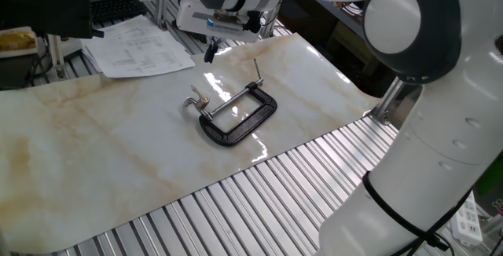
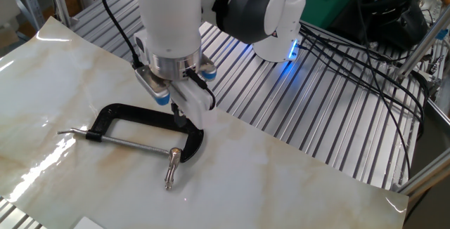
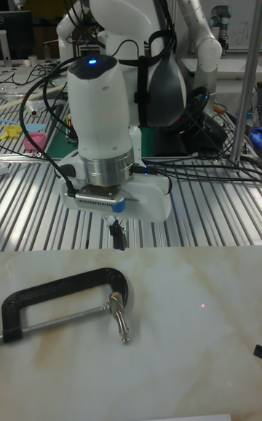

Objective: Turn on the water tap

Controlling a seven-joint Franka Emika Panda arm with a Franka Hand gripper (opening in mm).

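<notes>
The water tap [image 1: 196, 99] [image 2: 171, 166] [image 3: 119, 317] is a small shiny silver fitting with a short lever. It is held in the jaw of a black C-clamp [image 1: 236, 119] [image 2: 133, 114] [image 3: 58, 289] that lies flat on the marble-patterned sheet. My gripper [image 1: 210, 50] [image 2: 181, 121] [image 3: 116, 235] hangs above the sheet on the far side of the clamp's jaw end, clear of the tap. Its dark fingers point down, look pressed together and hold nothing.
The clamp's long silver screw rod [image 2: 126, 142] runs along the sheet away from the tap. A stack of papers [image 1: 141, 48] lies at the back left. Black cables [image 2: 351, 53] cross the ribbed aluminium table [image 2: 316, 116] to the right.
</notes>
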